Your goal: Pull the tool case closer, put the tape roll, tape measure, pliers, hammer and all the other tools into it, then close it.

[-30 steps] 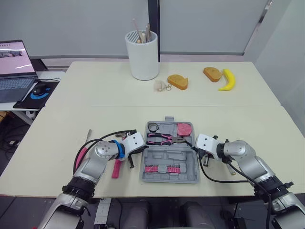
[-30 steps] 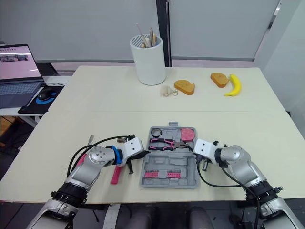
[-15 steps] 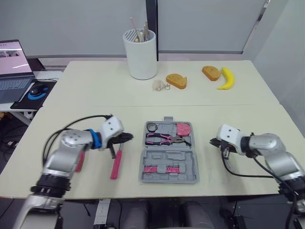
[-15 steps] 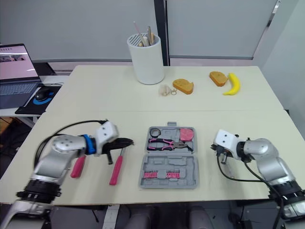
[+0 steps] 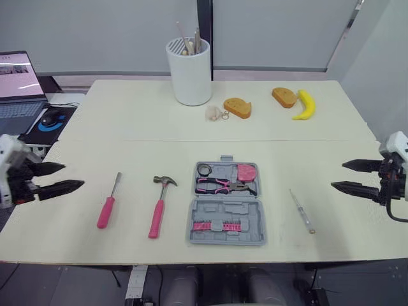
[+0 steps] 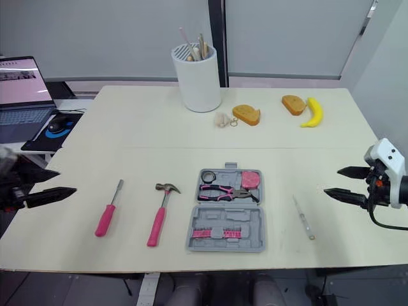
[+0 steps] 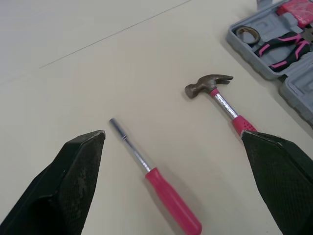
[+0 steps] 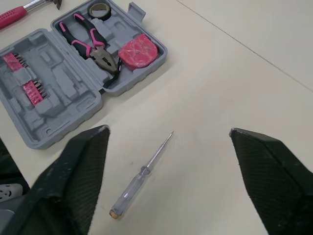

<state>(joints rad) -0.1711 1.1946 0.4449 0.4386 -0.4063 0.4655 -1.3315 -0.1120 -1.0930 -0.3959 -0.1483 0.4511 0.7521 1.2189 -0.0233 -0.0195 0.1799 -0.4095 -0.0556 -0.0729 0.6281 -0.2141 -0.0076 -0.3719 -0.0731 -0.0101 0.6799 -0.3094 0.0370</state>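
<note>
The grey tool case (image 5: 255, 210) lies open at the table's front middle. In it are the tape roll (image 5: 204, 169), the pink tape measure (image 5: 247, 172), the pliers (image 5: 223, 185) and pink bits (image 5: 213, 225). Left of the case lie a pink-handled hammer (image 5: 159, 204) and a pink screwdriver (image 5: 108, 203). A clear-handled screwdriver (image 5: 301, 211) lies on its right. My left gripper (image 5: 73, 175) hangs open at the table's left edge, with nothing between its fingers (image 7: 73, 186). At the right edge, my right gripper (image 5: 337, 175) is open and empty too.
A white utensil holder (image 5: 189, 73) stands at the back middle. Beside it are a small keychain (image 5: 215, 113), two bread-like pieces (image 5: 237, 108) and a banana (image 5: 303, 106). A laptop (image 5: 16, 83) and a mouse (image 5: 51, 118) sit on a side desk at the left.
Both arms have drawn back from the case's sides to the table's left and right edges. Both grippers have gone from shut to open. The case has stayed put.
</note>
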